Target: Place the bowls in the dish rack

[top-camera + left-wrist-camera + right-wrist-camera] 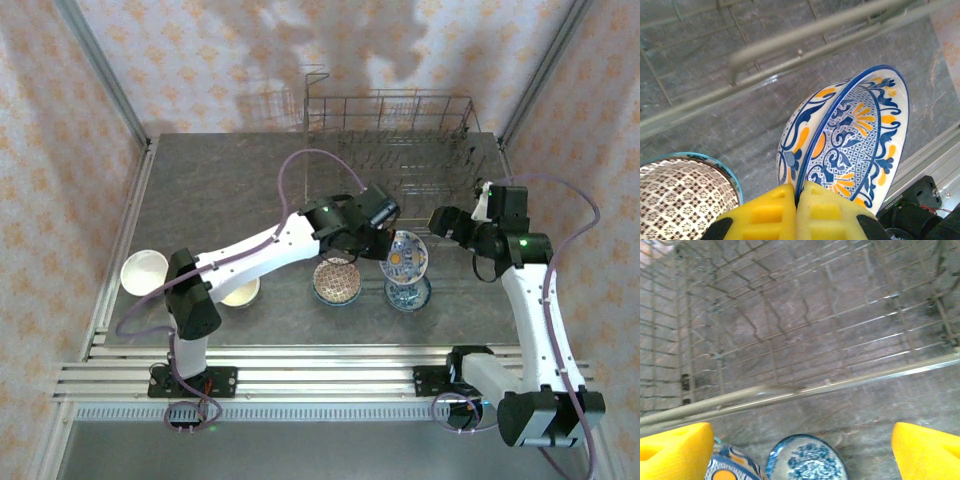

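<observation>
Since we clamp our left tool (796, 202) on the blue-and-orange bowl (852, 142) by its rim, it hangs tilted, ready for the dish rack (400, 150) at twelve o'clock; our right tool (447, 222) stands apart.

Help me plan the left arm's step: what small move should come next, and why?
Probably bring the bowl to the open right gripper to hand it over: the left gripper is shut on its rim, holding it on edge just short of the rack's near rail.

left arm (250, 247) stretched forward toward centre, jaws pinched tight — right arm (535, 300) upright, jaws spread wide
</observation>
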`<state>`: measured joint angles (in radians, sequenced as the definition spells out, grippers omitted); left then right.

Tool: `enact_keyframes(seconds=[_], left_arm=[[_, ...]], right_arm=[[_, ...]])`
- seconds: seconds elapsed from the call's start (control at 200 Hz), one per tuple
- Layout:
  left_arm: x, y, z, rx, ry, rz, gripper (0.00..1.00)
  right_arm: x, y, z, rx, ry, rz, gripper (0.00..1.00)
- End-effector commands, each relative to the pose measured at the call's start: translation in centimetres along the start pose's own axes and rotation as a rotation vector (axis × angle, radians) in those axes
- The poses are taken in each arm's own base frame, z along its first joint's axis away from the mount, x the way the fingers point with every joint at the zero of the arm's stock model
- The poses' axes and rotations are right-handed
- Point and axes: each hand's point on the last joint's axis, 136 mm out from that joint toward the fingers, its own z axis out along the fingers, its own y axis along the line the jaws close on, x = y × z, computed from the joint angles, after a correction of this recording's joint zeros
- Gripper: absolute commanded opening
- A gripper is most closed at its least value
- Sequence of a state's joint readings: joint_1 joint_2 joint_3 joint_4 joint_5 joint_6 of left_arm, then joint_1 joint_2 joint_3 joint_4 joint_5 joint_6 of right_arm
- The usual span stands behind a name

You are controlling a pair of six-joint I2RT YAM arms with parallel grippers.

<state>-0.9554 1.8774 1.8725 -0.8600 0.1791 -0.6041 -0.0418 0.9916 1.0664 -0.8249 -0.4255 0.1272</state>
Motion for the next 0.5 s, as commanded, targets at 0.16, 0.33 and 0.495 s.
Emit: enact_keyframes(seconds=[0.16,0.33,0.495], left_arm=[[-4.0,-0.8,-5.9,0.102,-0.115,0.008,0.0],[-5.0,-0.4,-6.9,0.11,-0.139,-0.002,0.0],[-5.8,-0.4,-7.3,0.121,-0.152,-0.01,0.0]], right_arm=[[0.4,4.6,-1.2,-0.253,0.023,-0.047,0.81],[1.2,6.6,-1.7,-0.391,0.045,-0.064,0.67],[1.6,6.3,-1.1,-0.39,0.052,-0.077,0.58]])
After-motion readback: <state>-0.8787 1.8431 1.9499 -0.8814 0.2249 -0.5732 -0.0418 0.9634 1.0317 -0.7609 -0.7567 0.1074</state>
